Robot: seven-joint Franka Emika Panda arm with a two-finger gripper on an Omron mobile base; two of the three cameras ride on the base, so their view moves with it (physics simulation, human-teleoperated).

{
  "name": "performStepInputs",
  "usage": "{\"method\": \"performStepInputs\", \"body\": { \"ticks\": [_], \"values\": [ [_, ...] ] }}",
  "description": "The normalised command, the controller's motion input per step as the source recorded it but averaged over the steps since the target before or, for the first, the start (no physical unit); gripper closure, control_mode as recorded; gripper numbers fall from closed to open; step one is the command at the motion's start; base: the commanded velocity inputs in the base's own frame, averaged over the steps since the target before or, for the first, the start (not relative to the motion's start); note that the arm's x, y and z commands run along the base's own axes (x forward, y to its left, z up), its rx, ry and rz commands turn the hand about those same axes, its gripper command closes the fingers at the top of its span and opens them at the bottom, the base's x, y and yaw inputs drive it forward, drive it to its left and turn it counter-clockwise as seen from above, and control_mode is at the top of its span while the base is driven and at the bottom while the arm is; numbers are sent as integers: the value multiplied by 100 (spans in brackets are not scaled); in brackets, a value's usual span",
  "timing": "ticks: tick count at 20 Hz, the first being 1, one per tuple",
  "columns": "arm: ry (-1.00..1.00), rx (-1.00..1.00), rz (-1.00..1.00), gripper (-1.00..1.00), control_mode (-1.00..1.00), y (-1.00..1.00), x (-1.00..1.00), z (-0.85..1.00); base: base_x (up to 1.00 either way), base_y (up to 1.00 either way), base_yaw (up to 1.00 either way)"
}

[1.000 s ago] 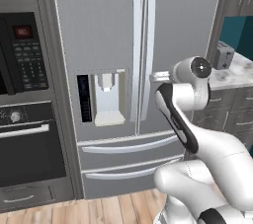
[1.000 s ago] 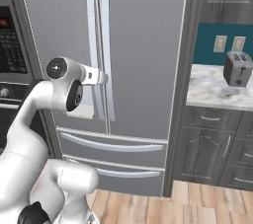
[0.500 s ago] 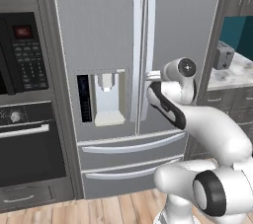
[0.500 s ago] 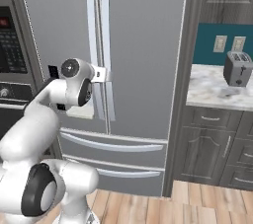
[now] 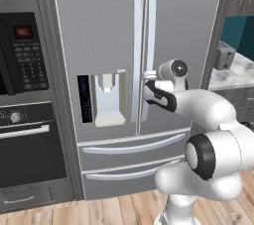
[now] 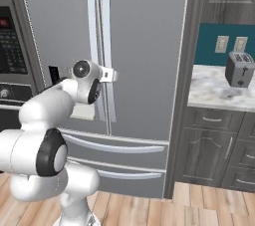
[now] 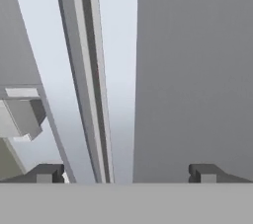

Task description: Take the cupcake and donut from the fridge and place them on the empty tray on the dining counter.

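Fridge shut; spread pincer straddled right door handle. Opening step; next: pinch handle, pull.

Toaster on side counter; black oven

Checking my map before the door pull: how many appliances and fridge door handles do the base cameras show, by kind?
Fridge: 1
Wall oven: 1
Microwave: 1
Toaster: 1
Long door handles: 2
Drawer handles: 2
Total: 8
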Motion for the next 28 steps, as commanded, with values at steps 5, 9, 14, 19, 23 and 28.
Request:
{"method": "performStepInputs", "body": {
  "ticks": [5, 9, 14, 19, 23, 28],
  "values": [
    [0, 0, 0, -100, -100, 0, 53, -23, 0, 0, 0],
    [0, 0, 0, -100, -100, 0, 54, -8, 0, 0, 0],
    [1, 0, 0, -100, -100, 0, 53, -13, 0, 0, 0],
    [0, 0, 0, -100, -100, 0, 60, -36, 0, 0, 0],
    [0, 0, 0, -100, -100, 0, 75, -33, 0, 0, 0],
    [0, 1, -3, 100, -100, -32, 49, -39, 0, 0, 0]
  ]
}}
